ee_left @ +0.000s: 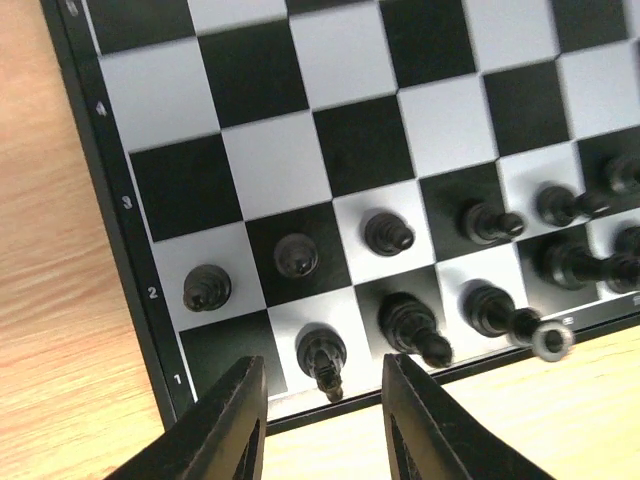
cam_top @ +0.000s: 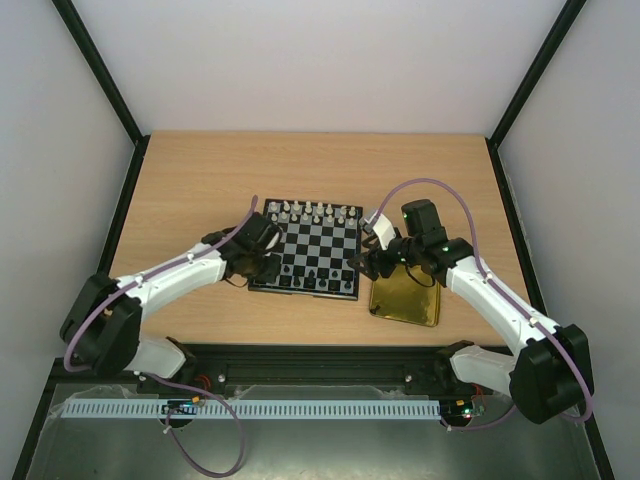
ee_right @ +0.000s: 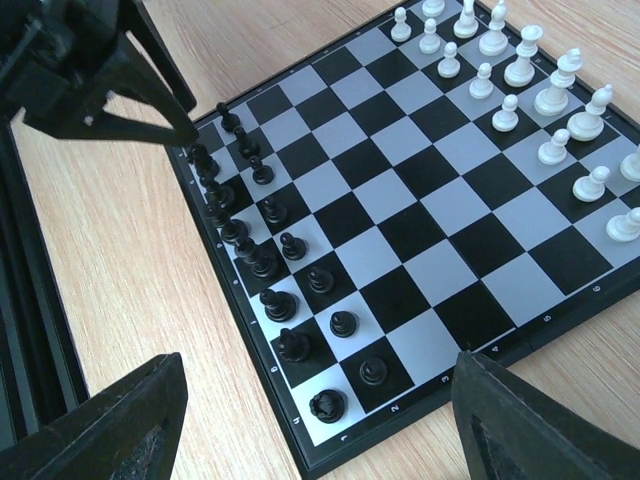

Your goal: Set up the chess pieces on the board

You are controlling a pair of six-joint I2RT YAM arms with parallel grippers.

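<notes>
The checkered board (cam_top: 318, 247) lies mid-table. White pieces (cam_top: 310, 211) fill its far two rows and black pieces (cam_top: 305, 280) its near two rows. My left gripper (cam_top: 262, 266) is open and empty over the board's near left corner. In the left wrist view its fingers (ee_left: 228, 425) stand either side of a black knight (ee_left: 322, 355), without touching it. The dark corner square (ee_left: 228, 352) beside the knight is bare. My right gripper (cam_top: 368, 262) is open and empty above the near right corner, over a black rook (ee_right: 328, 405).
A shiny gold square tray (cam_top: 405, 300) lies right of the board under my right arm. The left gripper (ee_right: 90, 80) shows at the top left of the right wrist view. A black rail (cam_top: 320, 355) runs along the table's near edge.
</notes>
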